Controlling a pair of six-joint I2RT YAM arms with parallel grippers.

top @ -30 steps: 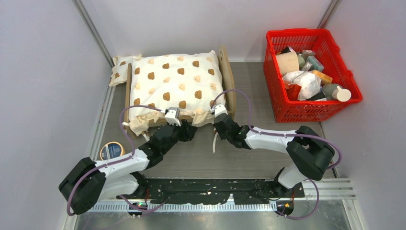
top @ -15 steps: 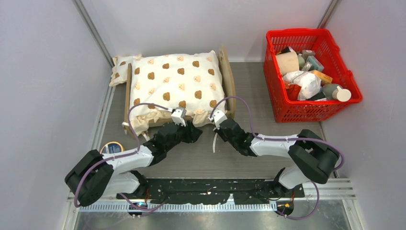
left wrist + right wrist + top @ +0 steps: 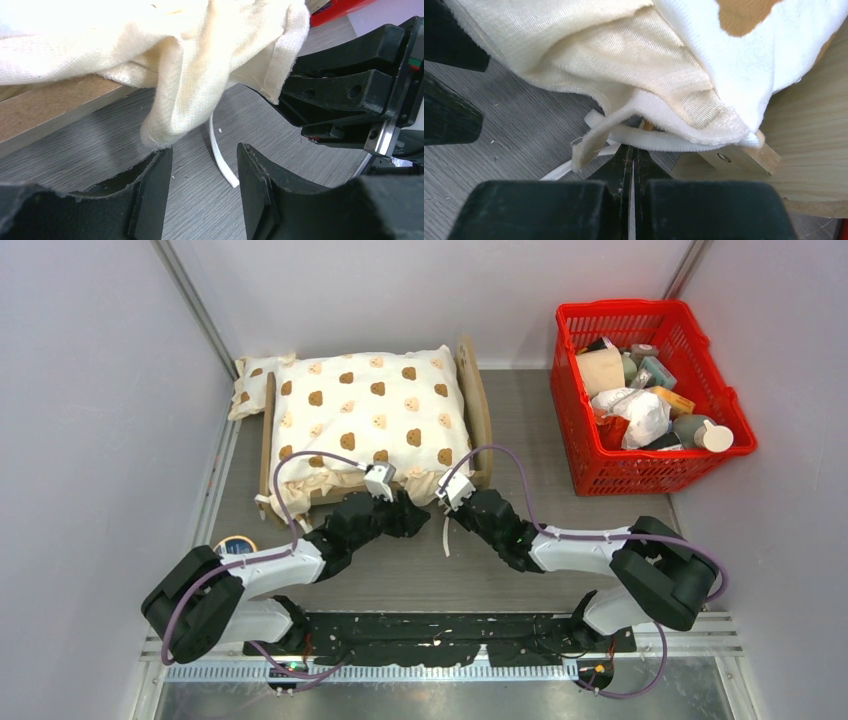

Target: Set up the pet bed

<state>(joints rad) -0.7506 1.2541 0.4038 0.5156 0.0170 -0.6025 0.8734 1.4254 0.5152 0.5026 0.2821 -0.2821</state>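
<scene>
The pet bed (image 3: 472, 390) is a light-wood frame at the back centre, its base hidden under a cream bear-print cushion (image 3: 360, 410). A small bear-print pillow (image 3: 250, 385) lies at its far left corner. My left gripper (image 3: 205, 155) is open at the bed's near edge (image 3: 50, 105), under the cushion's hanging ruffle (image 3: 190, 75). A loose white strap (image 3: 220, 160) lies on the floor between its fingers. My right gripper (image 3: 632, 149) is shut at the bed's near right corner (image 3: 744, 157), its tips under the cushion's white tie strap (image 3: 659, 141), with a thin white sliver pinched between the pads.
A red basket (image 3: 575, 430) full of several items stands at the right. A tape roll (image 3: 232, 545) lies at the left beside the left arm. Grey walls close in on both sides. The two grippers (image 3: 405, 512) (image 3: 450, 500) sit close together.
My left gripper has moved right along the bed's near edge, towards the right gripper. My right gripper has drawn back a little from the bed corner, staying shut.
</scene>
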